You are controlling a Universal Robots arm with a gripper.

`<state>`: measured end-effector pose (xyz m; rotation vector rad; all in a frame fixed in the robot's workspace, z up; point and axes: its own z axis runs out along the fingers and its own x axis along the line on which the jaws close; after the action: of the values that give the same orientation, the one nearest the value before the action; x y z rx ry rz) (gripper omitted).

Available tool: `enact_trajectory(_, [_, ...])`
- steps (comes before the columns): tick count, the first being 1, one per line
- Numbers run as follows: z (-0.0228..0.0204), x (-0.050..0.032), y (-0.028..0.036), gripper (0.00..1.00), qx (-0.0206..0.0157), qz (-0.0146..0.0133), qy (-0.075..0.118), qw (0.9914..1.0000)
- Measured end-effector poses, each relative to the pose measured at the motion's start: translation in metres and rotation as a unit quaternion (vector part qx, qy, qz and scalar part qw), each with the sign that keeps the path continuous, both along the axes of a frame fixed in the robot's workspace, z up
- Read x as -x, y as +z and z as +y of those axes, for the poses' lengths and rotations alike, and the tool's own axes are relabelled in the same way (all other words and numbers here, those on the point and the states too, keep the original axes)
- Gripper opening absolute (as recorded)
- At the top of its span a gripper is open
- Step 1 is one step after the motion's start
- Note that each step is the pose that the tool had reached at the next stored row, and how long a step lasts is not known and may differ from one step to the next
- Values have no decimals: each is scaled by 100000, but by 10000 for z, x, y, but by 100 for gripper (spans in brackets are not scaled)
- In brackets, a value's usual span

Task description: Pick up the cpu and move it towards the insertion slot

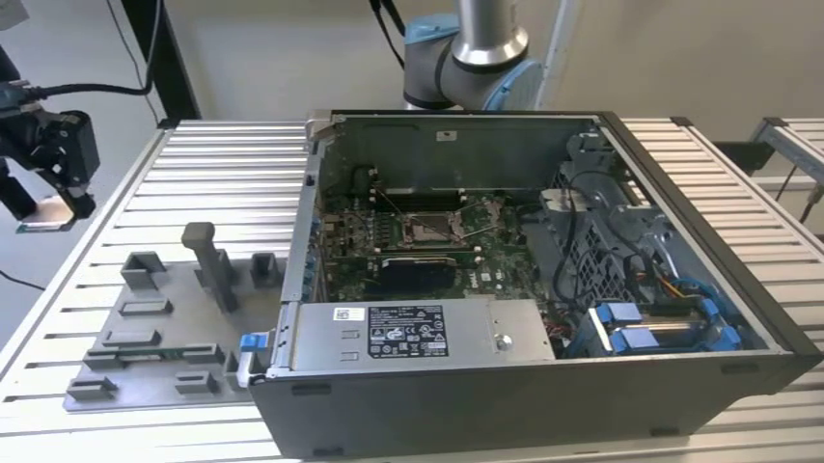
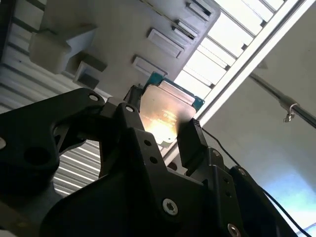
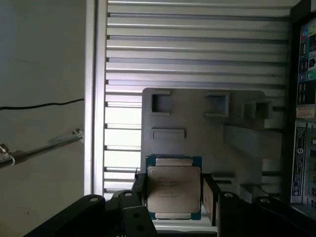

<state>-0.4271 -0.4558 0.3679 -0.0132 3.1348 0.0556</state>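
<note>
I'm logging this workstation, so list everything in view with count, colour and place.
table: one, silver, slatted, under everything.
case: one, dark grey, on the table.
insertion slot: one, silver-framed, on the green board inside the case.
power supply box: one, silver, in the case's near side.
fixture plate: one, grey, on the table beside the case.
cpu: one, silvery, between the fingers, at the exterior view's left edge.
gripper: one, black, shut on the cpu.
arm: one, silver and blue, behind the case.
</note>
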Motion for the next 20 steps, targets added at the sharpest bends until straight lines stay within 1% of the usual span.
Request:
enact_trajectory(4, [0,0,108,0,-3,-1,-2,100000])
enact_trajectory(10, [-1,2,233,0,0,-7,6,100000])
enact_trajectory(11, [0,3,241,0,-5,-27,-2,100000])
enact_trajectory(20, [0,3,243,0,-2,-24,0,100000])
